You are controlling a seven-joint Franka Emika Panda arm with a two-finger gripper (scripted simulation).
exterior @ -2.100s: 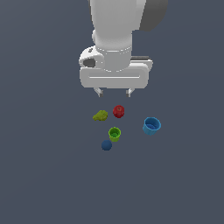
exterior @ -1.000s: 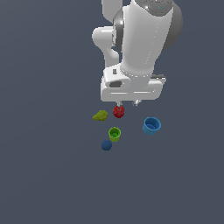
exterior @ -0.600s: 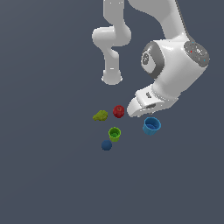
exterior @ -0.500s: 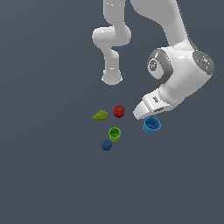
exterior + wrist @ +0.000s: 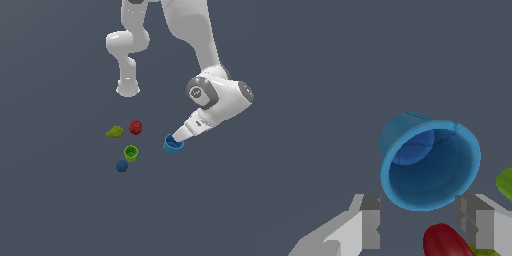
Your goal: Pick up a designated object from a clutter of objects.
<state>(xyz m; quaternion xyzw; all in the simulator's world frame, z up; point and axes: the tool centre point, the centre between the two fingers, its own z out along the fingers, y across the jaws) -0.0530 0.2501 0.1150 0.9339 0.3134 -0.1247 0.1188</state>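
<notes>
The blue cup point(image 5: 173, 145) is seen standing upright on the grey floor point(image 5: 60, 210), well to the exterior view's right of the 4 other items: the green cup point(image 5: 131, 152), the dark blue ball point(image 5: 121, 166), the red fruit point(image 5: 135, 127) and the yellow-green piece point(image 5: 115, 132). The gripper point(image 5: 426, 220) is held tilted just beside the cup's rim, its fingers point(image 5: 370, 220) spread apart with nothing gripped between them.

arm: swung to exterior view's right | tool point(image 5: 176, 137): lowered to blue cup point(image 5: 172, 145)
</notes>
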